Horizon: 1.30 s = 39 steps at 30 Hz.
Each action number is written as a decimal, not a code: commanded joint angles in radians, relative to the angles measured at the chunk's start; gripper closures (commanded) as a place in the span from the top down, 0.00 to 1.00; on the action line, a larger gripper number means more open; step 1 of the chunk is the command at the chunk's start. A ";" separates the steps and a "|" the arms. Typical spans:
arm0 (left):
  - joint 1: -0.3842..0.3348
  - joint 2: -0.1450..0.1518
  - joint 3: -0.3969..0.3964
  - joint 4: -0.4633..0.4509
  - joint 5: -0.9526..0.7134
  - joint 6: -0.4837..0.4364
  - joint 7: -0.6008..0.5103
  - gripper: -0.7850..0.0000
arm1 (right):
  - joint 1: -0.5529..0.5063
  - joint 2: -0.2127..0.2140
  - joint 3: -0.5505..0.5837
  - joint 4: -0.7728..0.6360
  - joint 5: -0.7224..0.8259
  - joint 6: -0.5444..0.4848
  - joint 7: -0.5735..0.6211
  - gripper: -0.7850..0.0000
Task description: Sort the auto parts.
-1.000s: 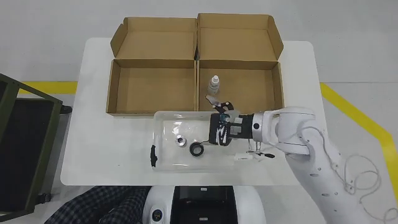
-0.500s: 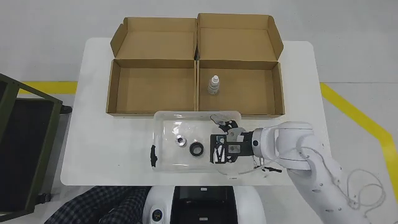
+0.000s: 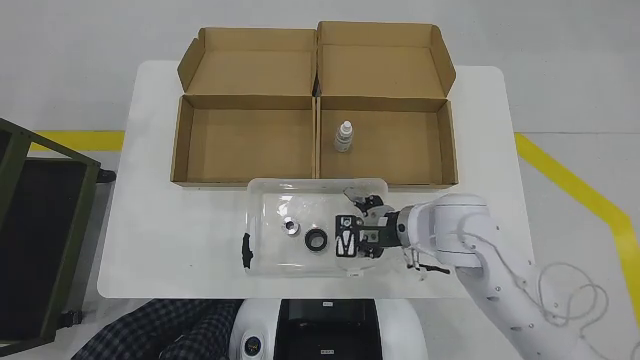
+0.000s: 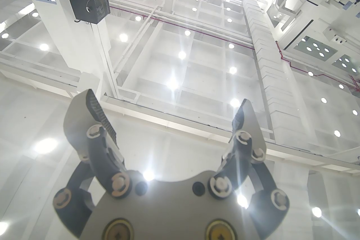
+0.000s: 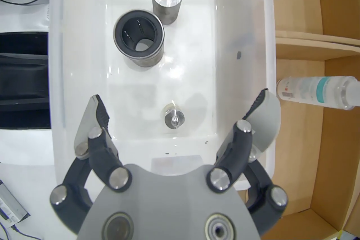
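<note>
Since the desk (image 3: 150, 240) is biggest, start there: two open cardboard boxes, left box (image 3: 245, 145) and right box (image 3: 400, 150), which holds one bottle (image 3: 343, 137). One clear bin (image 3: 262, 222) has three metal parts: bearing sleeve (image 5: 138, 38), steel cylinder (image 5: 167, 0) and a tiny stud (image 5: 173, 119) that's hard to make out in the glare. Over it hangs the right gripper (image 5: 180, 96), fingers spread wide. Same wide spread on the left gripper (image 4: 166, 98), which faces the ceiling.

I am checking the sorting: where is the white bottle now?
Top view: the white bottle sits in the right cardboard box, by its left wall, beyond the clear bin.
</note>
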 commanded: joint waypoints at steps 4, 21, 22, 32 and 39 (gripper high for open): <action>0.000 0.000 0.000 0.000 0.000 0.000 0.000 1.00 | 0.038 0.007 -0.050 0.026 -0.018 0.028 0.028 1.00; 0.000 0.000 0.000 0.000 0.000 0.000 0.000 1.00 | 0.149 0.051 -0.197 0.068 0.005 0.117 0.117 0.76; 0.000 0.000 0.000 0.000 0.000 0.000 0.000 1.00 | 0.155 0.054 -0.203 0.069 0.009 0.121 0.121 0.75; 0.000 0.000 0.000 0.000 0.000 0.000 0.000 1.00 | 0.201 0.080 -0.256 0.071 0.054 0.159 0.159 0.45; 0.000 0.000 0.000 0.000 0.000 0.000 0.000 1.00 | 0.232 0.094 -0.292 0.070 0.071 0.185 0.185 0.43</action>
